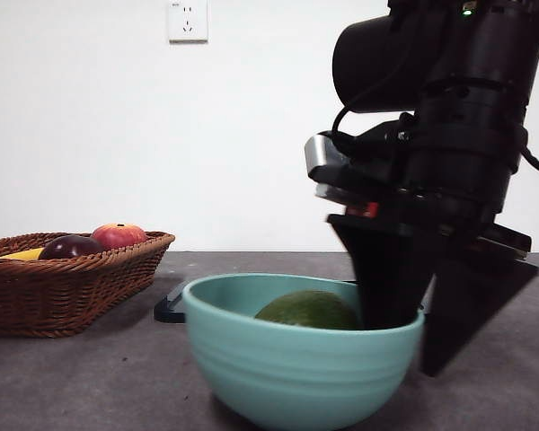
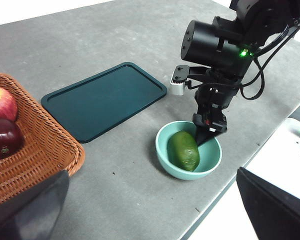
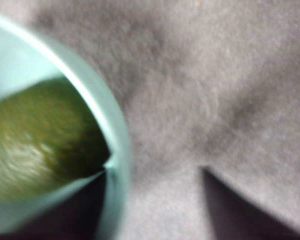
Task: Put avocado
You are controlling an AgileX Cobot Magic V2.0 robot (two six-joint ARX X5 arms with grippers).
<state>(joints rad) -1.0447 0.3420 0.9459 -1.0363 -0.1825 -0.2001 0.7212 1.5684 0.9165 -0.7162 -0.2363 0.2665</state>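
Note:
The dark-green avocado (image 1: 310,310) (image 2: 183,150) (image 3: 35,145) lies inside a teal bowl (image 1: 287,368) (image 2: 160,146) (image 3: 116,131) near the table's front edge. My right gripper (image 1: 413,348) (image 2: 210,134) (image 3: 160,220) stands open astride the bowl's rim. One jaw is inside the bowl beside the avocado and the other is outside the wall, and nothing is gripped. My left gripper (image 2: 150,235) hangs high over the table, open and empty, well away from the bowl.
A wicker basket (image 1: 72,292) (image 2: 45,150) at the left holds a red apple (image 1: 119,235) (image 2: 0,102), a dark purple fruit (image 1: 70,247) (image 2: 5,140) and something yellow (image 1: 22,255). A dark green tray (image 2: 105,97) (image 1: 171,310) lies behind the bowl. The table edge (image 2: 225,192) runs close by the bowl.

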